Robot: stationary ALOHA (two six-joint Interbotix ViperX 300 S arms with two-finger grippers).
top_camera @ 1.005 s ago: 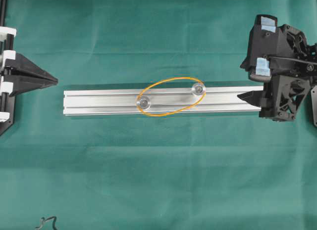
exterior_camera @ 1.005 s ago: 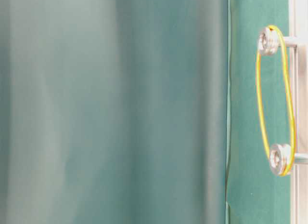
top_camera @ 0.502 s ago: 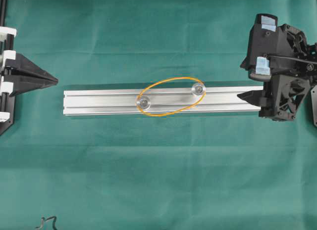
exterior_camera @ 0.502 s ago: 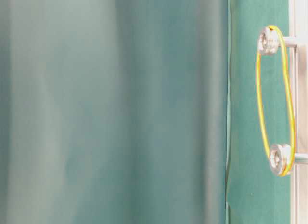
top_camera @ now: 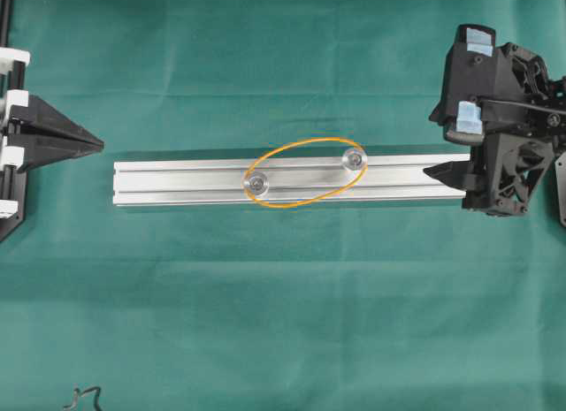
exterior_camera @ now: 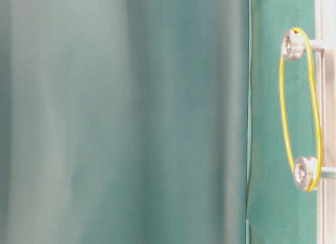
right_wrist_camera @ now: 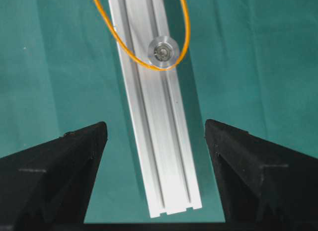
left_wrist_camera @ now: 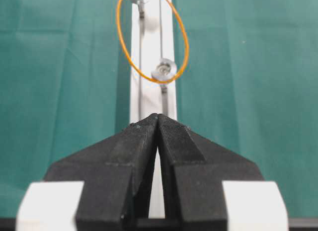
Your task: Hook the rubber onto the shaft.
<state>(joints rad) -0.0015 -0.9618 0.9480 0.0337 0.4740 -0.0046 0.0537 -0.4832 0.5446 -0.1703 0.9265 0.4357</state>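
Rubber (top_camera: pixel 306 172) looped round both shafts | left jaws together | right jaws wide, empty

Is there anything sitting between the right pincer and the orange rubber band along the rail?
Nothing visible. The right pincer stands open above the end of the silver rail, and only bare rail lies between it and the rubber band, which is looped around both shafts.

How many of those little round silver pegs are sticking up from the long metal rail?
2. One round silver peg stands near the silver aluminium rail's middle, the other further right; the thin orange rubber band loops around both.
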